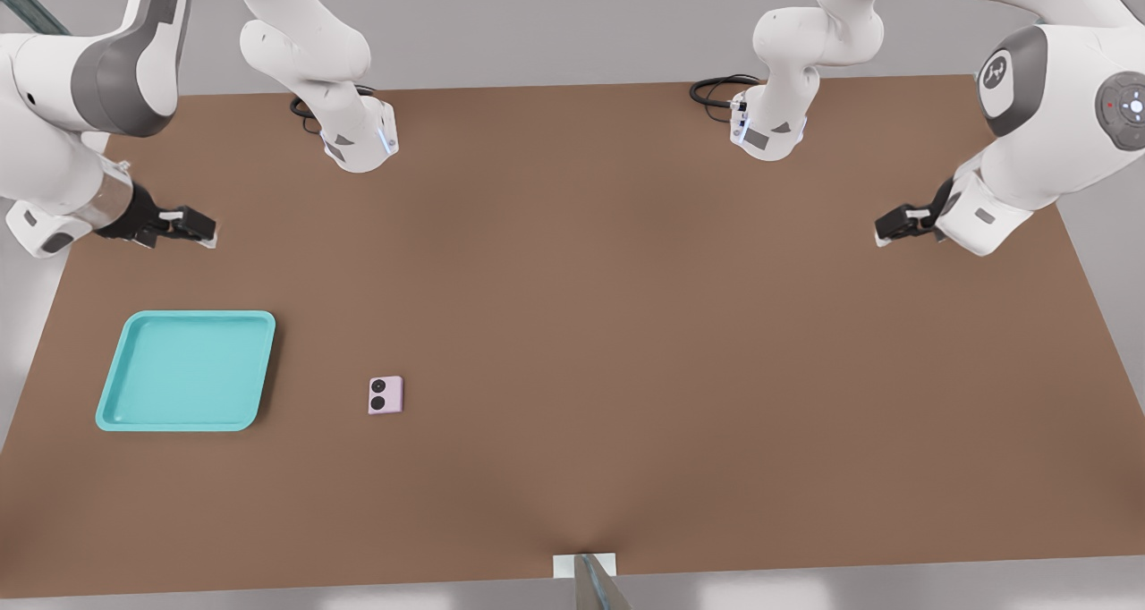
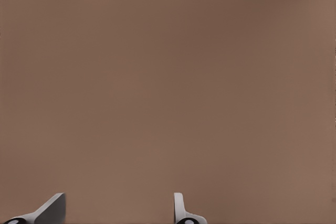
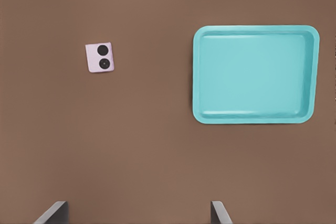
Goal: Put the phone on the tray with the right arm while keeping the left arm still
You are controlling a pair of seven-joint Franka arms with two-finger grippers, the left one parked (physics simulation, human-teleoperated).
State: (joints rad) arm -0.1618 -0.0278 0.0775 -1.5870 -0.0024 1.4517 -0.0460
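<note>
The tray (image 1: pixel 186 316) (image 3: pixel 197 77) lies flat on the desk (image 1: pixel 626 324) (image 3: pixel 157 156), its shallow turquoise floor showing bare from rim to rim. The phone (image 1: pixel 385 395) (image 3: pixel 100 57) is outside the tray. It rests flat on the desk off the tray's edge on the front view's right, clearly apart from the rim, lens face up. Its two black lenses sit along the side nearer the tray.

The right arm's hand (image 1: pixel 201 230) (image 3: pixel 137 216) hangs over the desk beyond the tray's far edge, toward the arm bases, touching neither tray nor phone. It is released, its two fingers (image 3: pixel 53 213) spread wide with nothing between them.

The desk is a plain matt brown sheet. Black cables (image 1: pixel 716 87) loop at the foot of the arm base well away from the tray. Past the desk's far edge the room is flat pale grey (image 1: pixel 555 29). A small pale block (image 1: pixel 586 565) sits at the near edge, perhaps a mount of some kind; I cannot tell.
</note>
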